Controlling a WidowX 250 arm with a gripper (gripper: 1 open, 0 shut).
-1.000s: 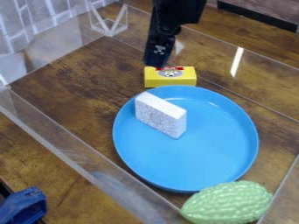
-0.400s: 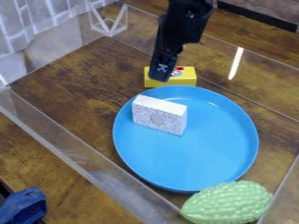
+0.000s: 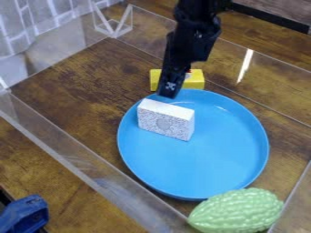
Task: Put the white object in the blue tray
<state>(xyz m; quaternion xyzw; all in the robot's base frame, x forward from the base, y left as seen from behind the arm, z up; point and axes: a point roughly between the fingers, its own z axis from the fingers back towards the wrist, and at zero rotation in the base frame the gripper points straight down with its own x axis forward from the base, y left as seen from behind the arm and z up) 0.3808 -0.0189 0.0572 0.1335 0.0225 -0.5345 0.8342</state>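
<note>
The white object, a speckled sponge-like block, lies inside the blue tray near its far left rim. My gripper hangs just above and behind the block, pointing steeply down, over the tray's back edge. Its jaws look open and nothing is between them. It does not touch the block.
A yellow box with a red label sits behind the tray, partly hidden by the gripper. A green bumpy fruit-like object rests at the tray's near right rim. Clear plastic walls fence the wooden table. A blue item lies outside at lower left.
The gripper has come down and slightly toward the tray, nearer the white block. The block has turned from a tilted pose to lying more squarely in the tray.
</note>
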